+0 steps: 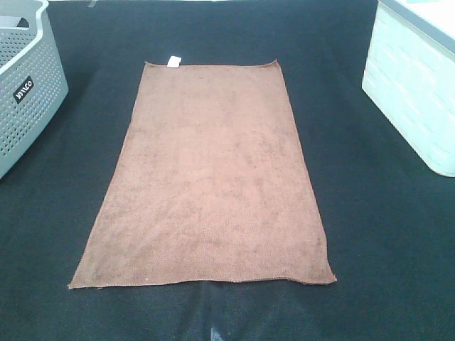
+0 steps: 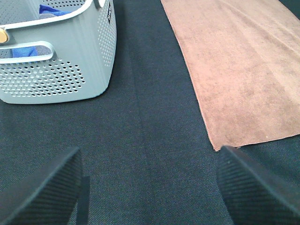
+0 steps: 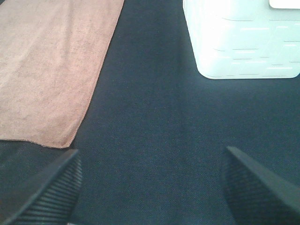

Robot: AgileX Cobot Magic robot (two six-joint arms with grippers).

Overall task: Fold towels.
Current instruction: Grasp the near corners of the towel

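Step in hand: you're at the start; the brown towel (image 1: 206, 177) lies spread flat and unfolded on the dark mat (image 1: 384, 234), white tag (image 1: 173, 61) at its far short edge
Left gripper (image 2: 147, 187): jaws spread wide, holding nothing, over bare mat; the towel's near left corner lies just ahead of its inner finger, apart from it
Right gripper (image 3: 150, 187): jaws wide apart and empty too; the near right corner lies ahead of its inner finger, not touching
Next move: you'd likely bring each gripper inward onto its near corner, pinch the hem, then carry that edge toward the tagged end
Surroundings: grey perforated basket (image 1: 25, 85) far left, pale bin (image 1: 416, 92) far right, both well clear of the towel
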